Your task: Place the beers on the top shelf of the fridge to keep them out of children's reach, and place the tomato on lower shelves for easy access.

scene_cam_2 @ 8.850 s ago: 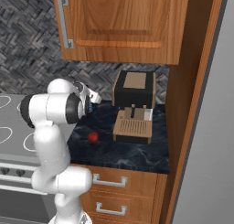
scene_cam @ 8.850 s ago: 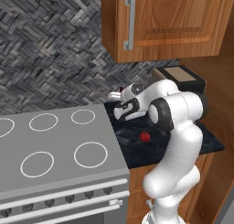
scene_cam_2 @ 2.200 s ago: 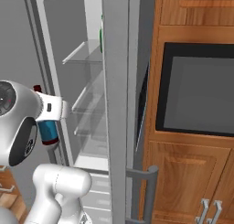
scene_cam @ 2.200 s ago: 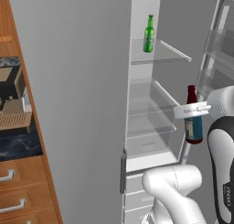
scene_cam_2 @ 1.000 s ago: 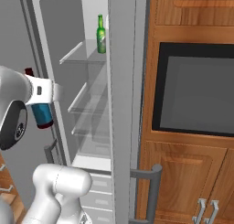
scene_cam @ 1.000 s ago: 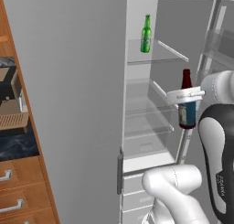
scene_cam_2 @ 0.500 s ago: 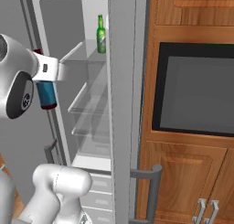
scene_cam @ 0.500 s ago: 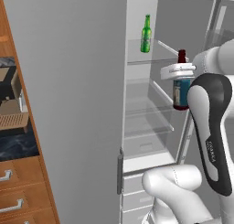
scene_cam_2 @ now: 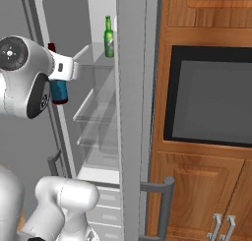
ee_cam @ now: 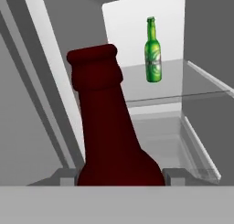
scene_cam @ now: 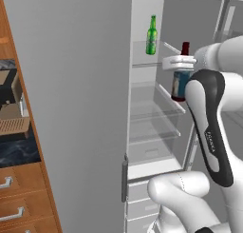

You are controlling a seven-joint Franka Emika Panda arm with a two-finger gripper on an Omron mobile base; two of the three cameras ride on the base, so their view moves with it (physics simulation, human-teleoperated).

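**Mia:** Since the green bottle point(scene_cam: 152, 35) is standing up on the top shelf point(ee_cam: 183, 88) of the fridge point(scene_cam: 71, 108), is that one done?

**Sam:** I think so. It stands straight, near the back wall, high up where little kids can't reach.

**Mia:** And where is the brown bottle point(scene_cam: 180, 77)?

**Sam:** The gripper point(scene_cam: 179, 63) is squeezing it around the shoulder, just under the neck. The bottle hangs upright, in the air, in front of the open fridge. Its bottom is lower than the top shelf.

**Mia:** Why hold it by the shoulder?

**Sam:** I guess the two fingers fit around it well. The heavy part hangs below, so it does not tip.

**Mia:** What comes next, do you think?

**Sam:** It likely must go up a bit more, then in, and land beside the green one without bumping it.

**Mia:** Why is the fridge door point(scene_cam_2: 133, 112) wide open?

**Sam:** So the arm has room to reach inside. The lower shelves point(scene_cam: 154, 115) have nothing on them, so a tomato could go there.
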